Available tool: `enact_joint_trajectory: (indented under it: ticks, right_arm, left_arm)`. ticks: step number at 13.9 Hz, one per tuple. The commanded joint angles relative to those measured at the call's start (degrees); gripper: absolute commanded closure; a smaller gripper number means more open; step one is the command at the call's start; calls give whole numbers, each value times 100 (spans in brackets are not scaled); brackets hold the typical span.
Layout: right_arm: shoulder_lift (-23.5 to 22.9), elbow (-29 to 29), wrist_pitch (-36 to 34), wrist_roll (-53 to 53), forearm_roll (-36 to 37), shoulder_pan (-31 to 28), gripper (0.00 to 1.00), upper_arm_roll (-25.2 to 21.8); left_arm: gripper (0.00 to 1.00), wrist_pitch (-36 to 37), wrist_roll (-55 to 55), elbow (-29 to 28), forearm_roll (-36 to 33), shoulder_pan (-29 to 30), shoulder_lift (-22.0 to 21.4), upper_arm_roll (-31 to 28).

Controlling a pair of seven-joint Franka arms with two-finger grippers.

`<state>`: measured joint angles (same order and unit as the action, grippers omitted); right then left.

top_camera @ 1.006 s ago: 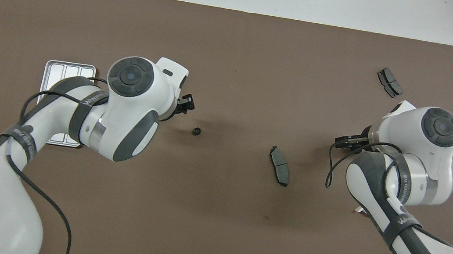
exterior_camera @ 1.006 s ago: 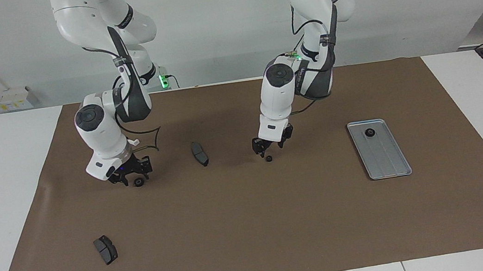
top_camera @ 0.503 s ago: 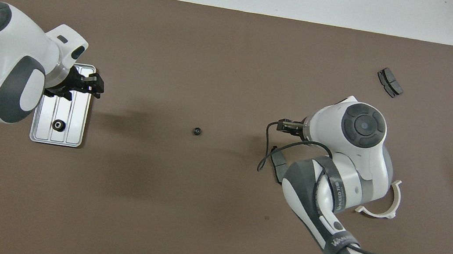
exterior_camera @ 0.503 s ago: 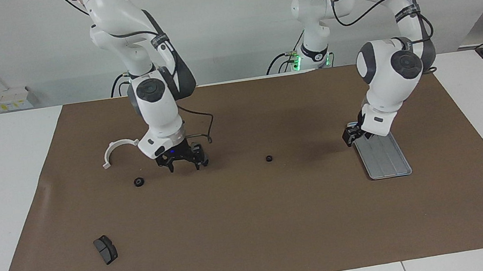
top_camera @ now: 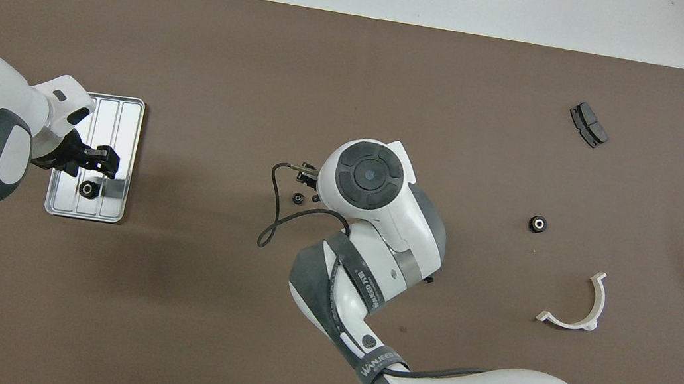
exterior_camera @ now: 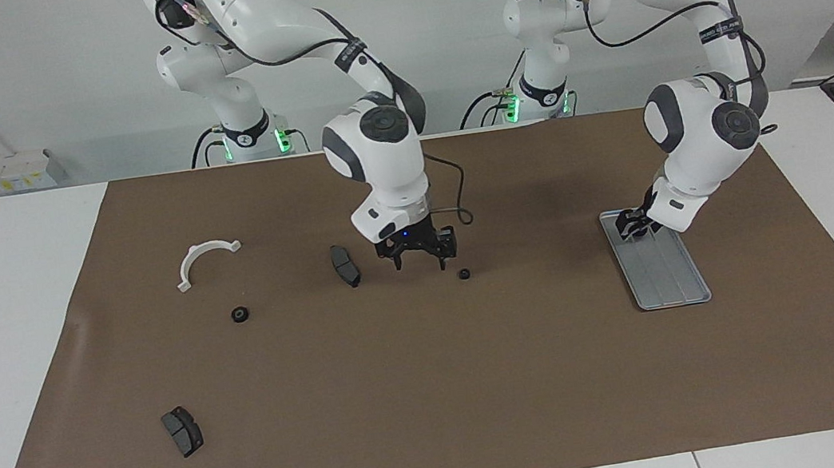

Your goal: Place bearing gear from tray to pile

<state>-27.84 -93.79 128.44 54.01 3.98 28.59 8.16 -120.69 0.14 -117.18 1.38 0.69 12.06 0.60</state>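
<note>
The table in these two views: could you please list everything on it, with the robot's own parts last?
Table: one, white, under everything.
Mat: one, brown, covering most of the table.
Tray: one, silver-grey, toward the left arm's end.
Gears: three, black; one in the tray at its end nearer the robots, one mid-mat, one near the bracket.
Bracket: one, white, semicircular, toward the right arm's end.
Brake pads: two, dark grey; one mid-mat, one farther from the robots toward the right arm's end.
Left gripper: black, over the tray.
Right gripper: black, open and empty, low over the mat between the mid-mat pad and gear.
</note>
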Motion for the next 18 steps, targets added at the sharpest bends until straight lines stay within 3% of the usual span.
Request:
enact_joint_trajectory:
  ticks: [1,4,9,13,16,18]
  right_arm:
    - [-678,756,-188,494,243,198,11,-34]
    - [-942,1046,-188,690,402,262,13,-16]
    - [-1101,1056,-144,698,621,586,25,-16]
    - [-1110,1021,-135,698,700,587,49,-16]
    - [-1101,1020,-170,698,718,596,77,-25]
    - [-1110,1038,-170,698,841,596,83,-25]
  left_arm:
    - [31,-314,223,-428,29,116,-195,55]
    - [35,-393,223,-560,29,116,-195,46]
    - [40,-675,451,-745,20,265,-169,46]
    - [44,-675,540,-745,20,283,-169,46]
    - [48,-684,540,-745,29,265,-169,46]
    - [53,-684,496,-745,20,239,-160,55]
